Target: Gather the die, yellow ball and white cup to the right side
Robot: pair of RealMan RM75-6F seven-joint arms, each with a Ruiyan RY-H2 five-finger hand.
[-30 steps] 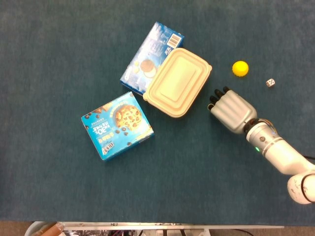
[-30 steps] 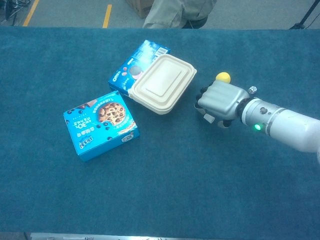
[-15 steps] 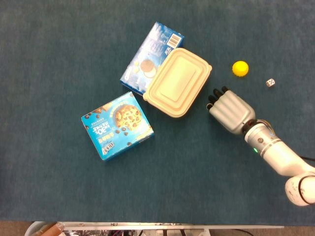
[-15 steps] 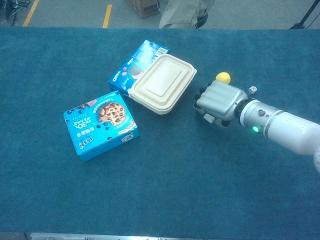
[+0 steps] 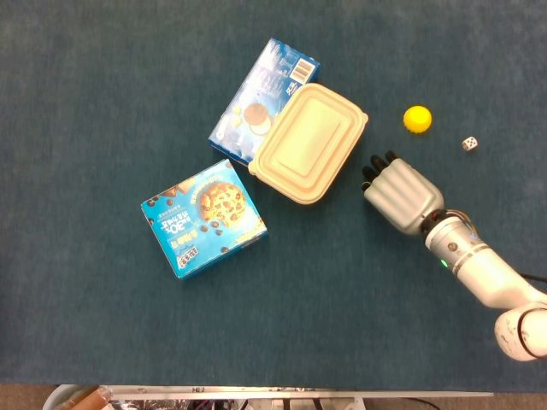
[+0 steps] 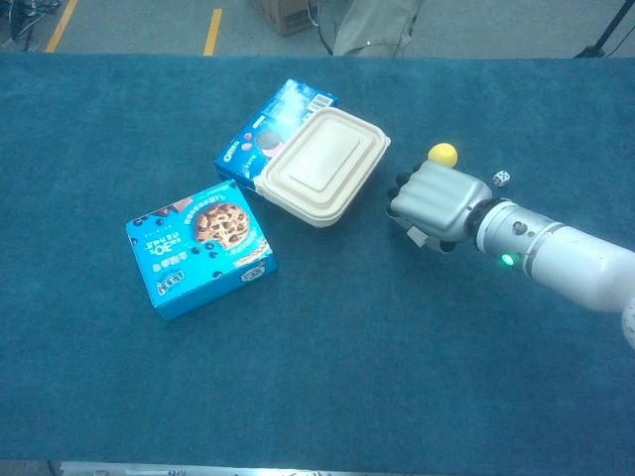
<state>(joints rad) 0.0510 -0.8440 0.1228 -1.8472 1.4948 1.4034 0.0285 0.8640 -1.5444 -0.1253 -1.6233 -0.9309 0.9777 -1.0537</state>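
Observation:
My right hand (image 5: 399, 193) (image 6: 436, 203) hovers low over the table just right of the cream lidded container, fingers curled downward. A bit of white, apparently part of the hand's own thumb, shows under the curled fingers in the chest view; the hand hides it in the head view. The yellow ball (image 5: 417, 119) (image 6: 443, 154) lies just beyond the hand. The small white die (image 5: 469, 143) (image 6: 502, 178) sits to the right of the ball. My left hand appears in neither view.
A cream lidded container (image 5: 308, 142) rests partly on a blue Oreo box (image 5: 265, 96) at centre. A blue cookie box (image 5: 203, 218) lies at the front left. Teal cloth (image 5: 102, 102) covers the table.
The right hand has barely moved; the ball, die and boxes have not moved.

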